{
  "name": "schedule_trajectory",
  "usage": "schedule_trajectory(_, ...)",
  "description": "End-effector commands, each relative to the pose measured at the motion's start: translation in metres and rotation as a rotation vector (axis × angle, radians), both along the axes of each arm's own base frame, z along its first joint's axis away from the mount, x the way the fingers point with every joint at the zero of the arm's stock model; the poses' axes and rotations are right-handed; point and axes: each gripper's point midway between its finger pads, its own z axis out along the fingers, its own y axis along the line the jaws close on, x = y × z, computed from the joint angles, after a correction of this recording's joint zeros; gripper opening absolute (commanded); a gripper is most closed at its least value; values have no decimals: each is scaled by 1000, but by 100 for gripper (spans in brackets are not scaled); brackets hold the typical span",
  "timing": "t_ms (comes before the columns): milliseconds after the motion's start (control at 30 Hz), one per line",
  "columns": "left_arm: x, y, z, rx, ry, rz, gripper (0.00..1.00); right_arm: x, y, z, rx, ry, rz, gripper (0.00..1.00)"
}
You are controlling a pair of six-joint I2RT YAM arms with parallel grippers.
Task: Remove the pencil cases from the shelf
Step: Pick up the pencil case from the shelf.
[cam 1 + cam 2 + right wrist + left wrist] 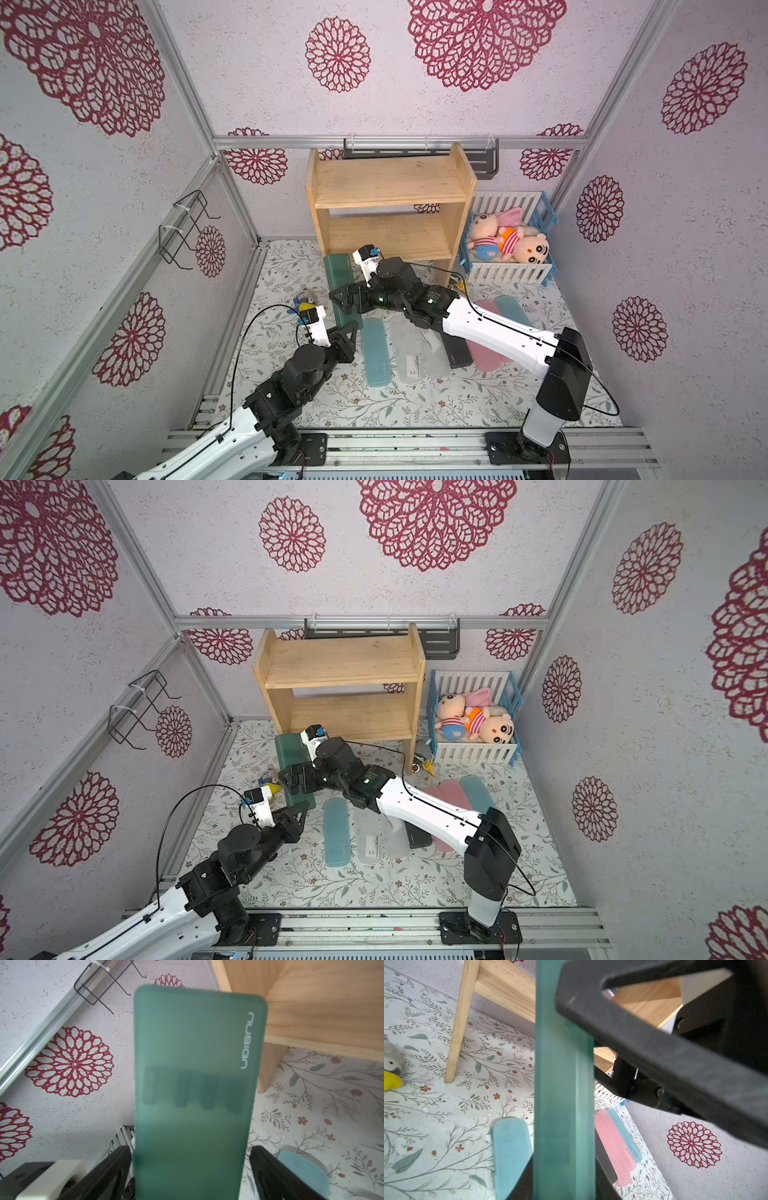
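1. Left gripper (351, 330): clenched on the near end of the dark green pencil case (338, 270). In the left wrist view the case (562, 1084) runs straight out from between the fingers.

2. Right gripper (337, 297): jaws spread wide and straddling the middle of the same case. In the right wrist view a finger stands at each long edge of the case (191, 1043). A narrow gap shows at one edge. Contact at the other edge cannot be determined.

3. Case position: off the shelf (390, 183) and carried above the floral mat (374, 407). Its far end is just beside the shelf's left side panel; whether they touch cannot be determined.

4. Other cases lie flat on the mat in front of the shelf, in a row from the robot's left:
- light blue case (376, 353)
- two frosted white cases (409, 353)
- black case (457, 353)
- pink cases (482, 357)
- second light blue case (513, 311)

5. Clearances:
- Left of the held case: open mat up to the wall frame, with a small plush toy (305, 297) near the left gripper.
- Right: the row starts just beside the case's near end.
- Front: a bare strip of mat along the rail
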Motion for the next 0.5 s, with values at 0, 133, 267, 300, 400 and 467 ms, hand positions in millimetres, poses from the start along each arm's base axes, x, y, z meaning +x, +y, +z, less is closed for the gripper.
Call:
schedule_trajectory(0, -2, 0, 15, -29, -38, -3, 0, 1, 7, 19, 39, -36, 8, 89)
schedule_trajectory(133, -2, 0, 13, -28, -35, -3, 0, 3, 6, 20, 42, -36, 3, 73)
schedule_trajectory(267, -3, 3, 10, -26, -26, 10, 20, 4, 4, 17, 31, -33, -6, 66)
schedule_trajectory(300, -3, 6, 10, -25, -23, 22, 38, 4, 3, 16, 24, -33, -13, 65)
schedule_trajectory(400, -3, 18, 6, -6, -4, 75, 97, 11, -11, 10, -13, -30, -68, 64)
schedule_trajectory(467, -4, 34, 2, 27, 21, 145, 97, 14, -21, 3, -38, -20, -96, 63)
